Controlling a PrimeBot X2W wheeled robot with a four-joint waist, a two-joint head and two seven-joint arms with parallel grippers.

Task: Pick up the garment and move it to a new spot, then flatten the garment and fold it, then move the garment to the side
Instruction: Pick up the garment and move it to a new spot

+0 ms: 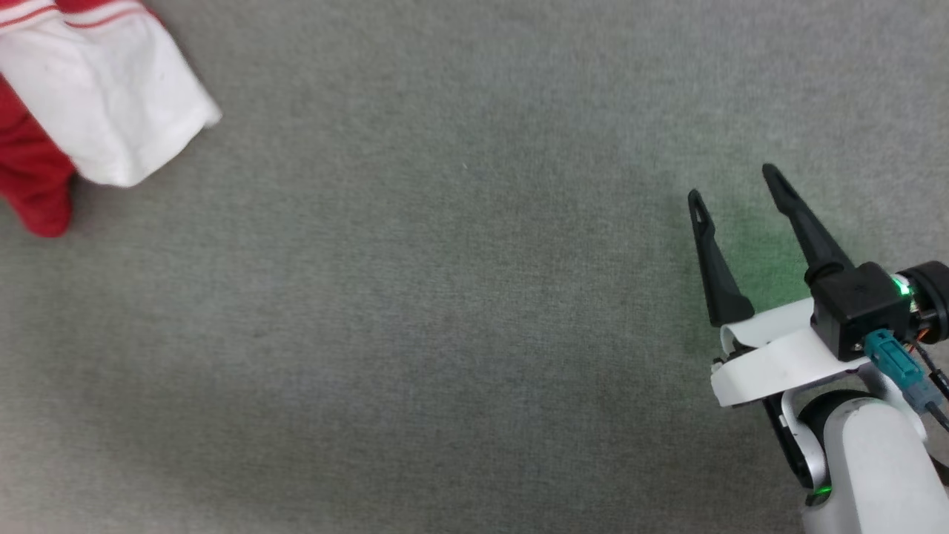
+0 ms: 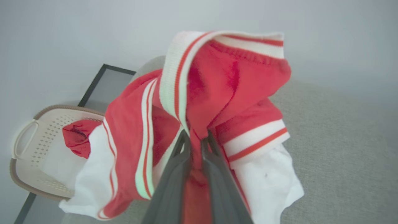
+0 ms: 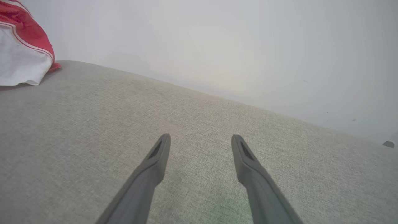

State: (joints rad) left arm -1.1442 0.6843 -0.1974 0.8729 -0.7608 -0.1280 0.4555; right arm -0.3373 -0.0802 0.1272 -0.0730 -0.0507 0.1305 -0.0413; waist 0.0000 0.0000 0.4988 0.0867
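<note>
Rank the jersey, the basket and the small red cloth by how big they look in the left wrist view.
1. The jersey, largest, though it sits closest to the camera.
2. The basket.
3. The red cloth in the basket, smallest, partly hidden by the jersey.

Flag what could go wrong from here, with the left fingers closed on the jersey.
The left fingers pinch just a thin fold of the bunched garment, so it may slip when carried.
A white panel trails beside the basket and might snag its rim.
The right fingers stand open, far off over the grey surface, so nothing backs up the grip.
</note>
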